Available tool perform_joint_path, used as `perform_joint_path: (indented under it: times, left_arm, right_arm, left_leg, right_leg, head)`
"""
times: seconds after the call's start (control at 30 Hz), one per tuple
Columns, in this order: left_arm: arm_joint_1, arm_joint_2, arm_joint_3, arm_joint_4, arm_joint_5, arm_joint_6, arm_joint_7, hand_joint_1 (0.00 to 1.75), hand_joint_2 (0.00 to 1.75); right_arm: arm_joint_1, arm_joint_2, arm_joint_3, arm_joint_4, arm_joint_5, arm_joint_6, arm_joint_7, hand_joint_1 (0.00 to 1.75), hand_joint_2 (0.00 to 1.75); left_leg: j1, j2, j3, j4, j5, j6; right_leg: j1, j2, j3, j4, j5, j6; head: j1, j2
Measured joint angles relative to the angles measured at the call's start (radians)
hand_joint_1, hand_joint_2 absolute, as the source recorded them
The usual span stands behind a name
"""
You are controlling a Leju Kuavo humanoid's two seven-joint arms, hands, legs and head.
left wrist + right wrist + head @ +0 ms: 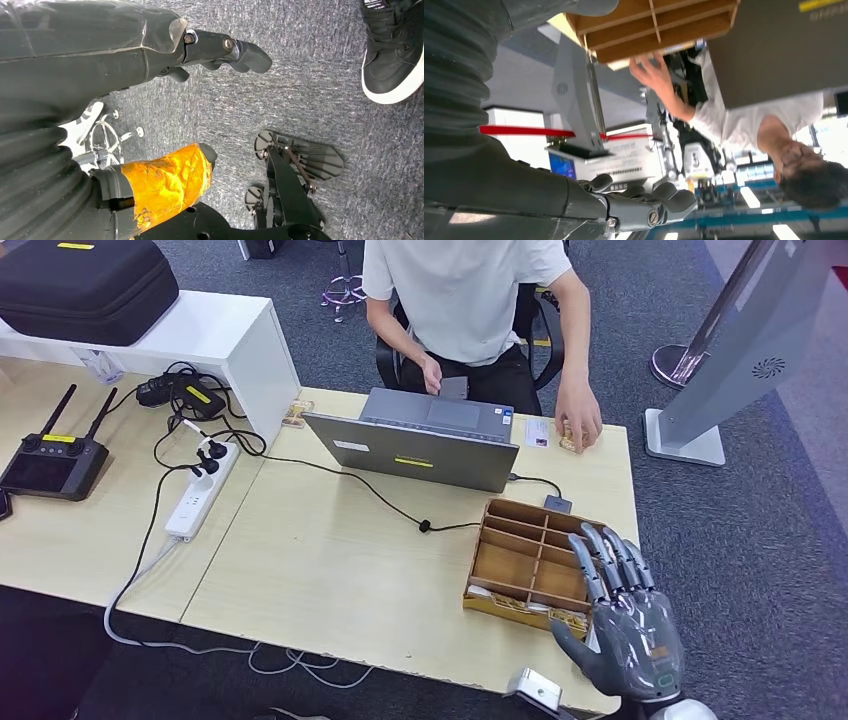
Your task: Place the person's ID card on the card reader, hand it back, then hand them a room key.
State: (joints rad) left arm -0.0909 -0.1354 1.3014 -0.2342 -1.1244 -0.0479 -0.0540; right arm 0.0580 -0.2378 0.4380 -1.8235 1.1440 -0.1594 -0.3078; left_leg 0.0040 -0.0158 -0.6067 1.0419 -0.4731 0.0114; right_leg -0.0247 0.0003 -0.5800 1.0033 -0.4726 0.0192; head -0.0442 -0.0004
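White ID card (537,433) flat on desk (330,570), beside laptop (425,445).

The table (330,570) is topped with pale, smooth wood laminate. The divided box (530,558) is made of bare brown wood. A matt grey metal finish is seen on the laptop (425,445). The floor (320,95) is covered in rough grey carpet.

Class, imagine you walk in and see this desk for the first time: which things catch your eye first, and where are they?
The robot's right hand stands out first, raised open at the near right corner of the table, just over the wooden compartment tray. Behind it, a grey laptop sits mid-table, and a person in a white shirt sits across, one hand resting on the far edge.
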Motion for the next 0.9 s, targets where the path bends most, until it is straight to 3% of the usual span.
perform_joint_path:
  times: [0.43,0.9]
  left_arm:
    - [-0.002,0.006,0.001,0.0,0.0,-0.004,-0.003,0.0,1.75]
    - [-0.002,0.008,0.007,0.0,0.007,-0.005,-0.005,0.0,1.75]
  right_arm:
    - [-0.056,0.02,0.059,0.22,-0.013,0.039,0.02,0.0,1.75]
    - [-0.077,0.055,0.044,0.377,-0.006,0.027,0.041,0.0,1.75]
  left_leg:
    - [0.0,0.0,0.0,0.0,0.0,0.0]
    - [0.0,0.0,0.0,0.0,0.0,0.0]
  right_leg:
    - [0.0,0.0,0.0,0.0,0.0,0.0]
    - [0.0,0.0,0.0,0.0,0.0,0.0]
  head:
    - [0.0,0.0]
    - [0.0,0.0]
